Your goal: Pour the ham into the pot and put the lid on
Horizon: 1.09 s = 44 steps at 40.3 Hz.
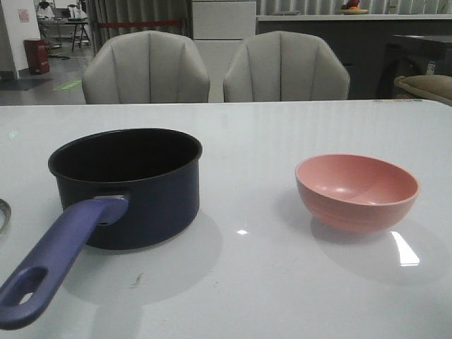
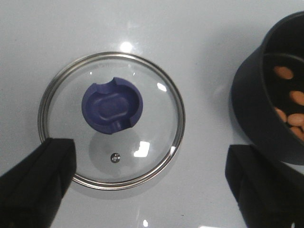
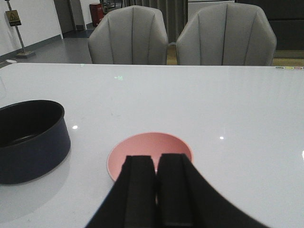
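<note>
The lid (image 2: 156, 118) lies flat on the white table, its dark blue knob (image 2: 111, 105) facing up. My left gripper (image 2: 148, 159) hovers above it, open wide and empty, with the fingers either side of the lid's near edge. The pot (image 2: 249, 104) stands beside the lid with several orange-pink ham bits (image 2: 285, 72) inside. In the front view the pot (image 1: 141, 191) is at the left, its purple-blue handle (image 1: 56, 261) pointing to the front edge. My right gripper (image 3: 156, 159) is shut and empty, just short of the pink bowl (image 3: 147, 149). Neither gripper shows in the front view.
The pink bowl (image 1: 357, 191) stands upright at the right of the table and looks empty. A sliver of the lid's rim (image 1: 3, 212) shows at the far left edge. Two grey chairs (image 1: 145, 67) stand behind the table's far edge.
</note>
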Motion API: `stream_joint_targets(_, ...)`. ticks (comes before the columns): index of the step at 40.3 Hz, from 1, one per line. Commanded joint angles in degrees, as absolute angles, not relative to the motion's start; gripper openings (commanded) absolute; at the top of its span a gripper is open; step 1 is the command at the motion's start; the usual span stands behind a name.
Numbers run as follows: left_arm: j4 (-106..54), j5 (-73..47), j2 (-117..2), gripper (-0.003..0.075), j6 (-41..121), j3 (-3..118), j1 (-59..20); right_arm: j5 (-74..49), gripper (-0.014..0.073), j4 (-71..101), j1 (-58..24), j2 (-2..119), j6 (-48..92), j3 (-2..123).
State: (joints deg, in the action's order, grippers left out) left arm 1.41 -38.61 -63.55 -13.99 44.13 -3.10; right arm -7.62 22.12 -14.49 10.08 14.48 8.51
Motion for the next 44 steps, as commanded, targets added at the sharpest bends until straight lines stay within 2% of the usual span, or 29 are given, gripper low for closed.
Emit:
stream_joint_targets(1, 0.88, -37.27, -67.37, 0.0677, -14.53, 47.85, -1.81, -2.75, 0.0150, 22.45, -14.46, 10.71, 14.75, 10.15)
stream_joint_targets(11, 0.00, -43.07, -77.25, 0.0677, -13.95, 55.02, 4.36, -2.75, 0.0150, 22.45, -14.46, 10.71, 14.75, 10.15)
stream_joint_targets(17, -1.87, -47.73, -82.56, 0.0678, -10.24, 60.01, 4.66, -2.75, 0.0150, 22.45, -14.46, 10.71, 14.75, 10.15)
stream_joint_targets(44, -4.29, -46.02, -94.56, 0.0677, -10.24, 62.89, 4.66, -2.75, 0.0150, 22.45, -14.46, 10.71, 14.75, 10.15)
